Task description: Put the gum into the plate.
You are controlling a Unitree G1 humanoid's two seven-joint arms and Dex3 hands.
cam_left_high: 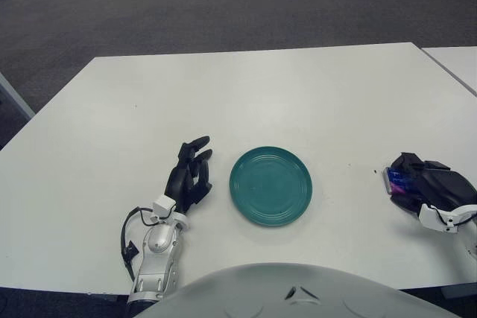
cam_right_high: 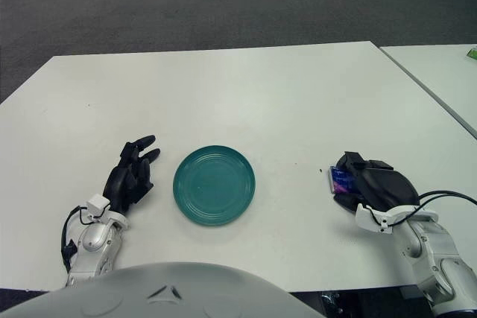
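The gum [cam_left_high: 394, 182], a small purple and blue pack, lies on the white table [cam_left_high: 261, 94] at the right. My right hand [cam_left_high: 432, 187] covers it from the right, with its dark fingers curled over and around the pack, so only the pack's left end shows. The teal plate [cam_left_high: 270, 185] sits empty in the middle near the front, well to the left of the gum. My left hand [cam_left_high: 189, 176] shows just left of the plate, fingers relaxed and holding nothing.
A second white table [cam_left_high: 456, 59] stands off the right rear corner, across a narrow gap. Grey carpet surrounds the table. My own torso [cam_left_high: 283, 292] fills the bottom edge of the view.
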